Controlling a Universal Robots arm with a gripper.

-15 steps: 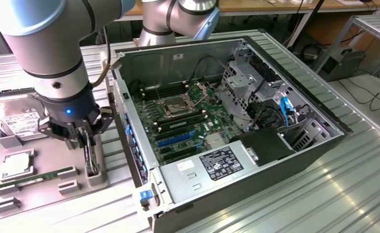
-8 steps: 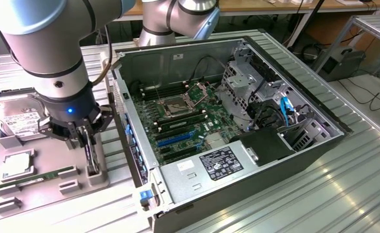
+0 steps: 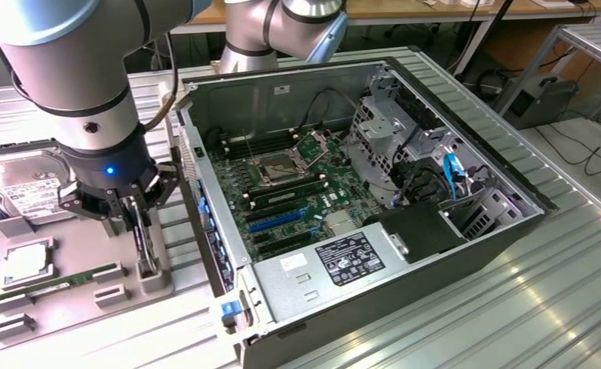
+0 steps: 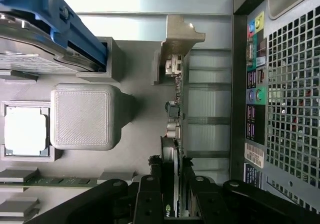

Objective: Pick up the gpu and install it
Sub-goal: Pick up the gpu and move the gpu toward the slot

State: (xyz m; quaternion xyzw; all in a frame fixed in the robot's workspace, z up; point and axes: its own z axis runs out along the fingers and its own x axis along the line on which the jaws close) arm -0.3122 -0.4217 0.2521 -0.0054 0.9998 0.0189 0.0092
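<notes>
grey tray [image 3: 70, 319] below; claw [image 4: 172, 171] half closed, pinching the upright gpu [image 4: 177, 99].

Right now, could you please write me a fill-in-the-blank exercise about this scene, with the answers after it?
1. The gripper is at the ____, which stands on edge in the tray.
2. The RAM stick on the tray is ____ in colour.
3. The motherboard sits inside the open ____.
Missing words: gpu; green; case.
</notes>
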